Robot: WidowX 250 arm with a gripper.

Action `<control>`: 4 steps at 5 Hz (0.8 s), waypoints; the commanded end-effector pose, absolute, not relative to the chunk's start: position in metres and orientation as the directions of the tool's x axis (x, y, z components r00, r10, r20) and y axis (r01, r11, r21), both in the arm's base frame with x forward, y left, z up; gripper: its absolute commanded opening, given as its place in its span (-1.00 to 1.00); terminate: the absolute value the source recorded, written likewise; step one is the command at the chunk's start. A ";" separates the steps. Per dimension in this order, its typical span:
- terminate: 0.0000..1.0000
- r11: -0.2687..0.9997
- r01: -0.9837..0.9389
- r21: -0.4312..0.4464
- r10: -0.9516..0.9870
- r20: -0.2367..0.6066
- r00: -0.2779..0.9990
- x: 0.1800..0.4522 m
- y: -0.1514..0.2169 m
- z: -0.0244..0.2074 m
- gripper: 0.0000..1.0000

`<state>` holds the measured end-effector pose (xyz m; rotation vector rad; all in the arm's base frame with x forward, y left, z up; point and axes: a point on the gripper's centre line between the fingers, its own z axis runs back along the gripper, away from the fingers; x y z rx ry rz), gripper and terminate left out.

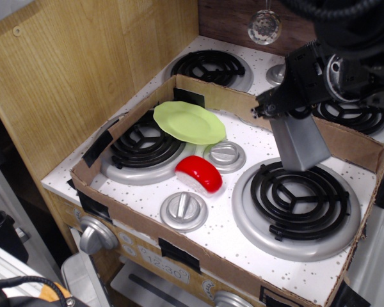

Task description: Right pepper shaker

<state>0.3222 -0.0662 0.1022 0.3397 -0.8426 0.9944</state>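
Note:
The pepper shaker (pixel 297 142) is a matte grey tapered block. It hangs nearly upright from my gripper (pixel 285 115), wide end down, just above the back edge of the right front burner (pixel 296 203). My gripper is shut on its narrow top end. The black arm reaches in from the upper right. The shaker's silver cap is hidden by the gripper.
A cardboard wall (pixel 345 142) rings the stove top. Inside it lie a green plate (pixel 189 121), a red piece (pixel 200 173), two round silver knobs (pixel 224 155) (pixel 184 210) and the left burner (pixel 143 148). More burners (pixel 210 66) lie behind.

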 end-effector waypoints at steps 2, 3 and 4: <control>-1.00 0.594 -0.774 -0.218 0.391 0.920 0.041 0.317 -0.067 0.101 -1.00; -1.00 0.604 -0.768 -0.210 0.369 0.929 0.036 0.312 -0.068 0.088 -1.00; -1.00 0.605 -0.772 -0.194 0.324 0.946 0.017 0.302 -0.069 0.082 -1.00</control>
